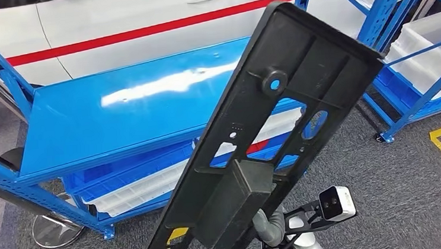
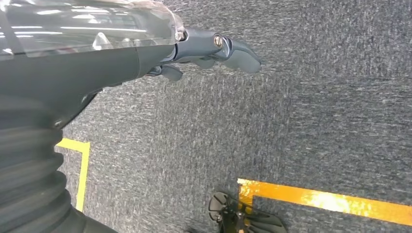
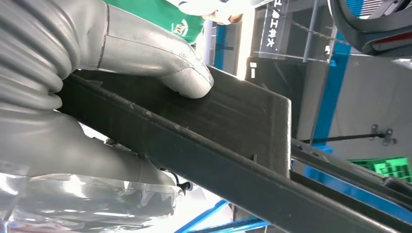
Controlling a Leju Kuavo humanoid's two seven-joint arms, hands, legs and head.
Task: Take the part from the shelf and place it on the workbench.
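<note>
Right robot hand (image 3: 97, 92) grasps the black part (image 1: 256, 151) (left (image 2: 214, 53) seemingly unclenched) before blue shelf (image 1: 128, 114), grey carpet (image 1: 401, 181).

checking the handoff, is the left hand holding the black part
No, the left hand hangs over grey carpet with nothing in it; the right hand grips the black part.

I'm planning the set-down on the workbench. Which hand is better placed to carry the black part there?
The right hand: it already grips the black part, thumb pressed on its face. The left hand hangs over the carpet holding nothing.
</note>
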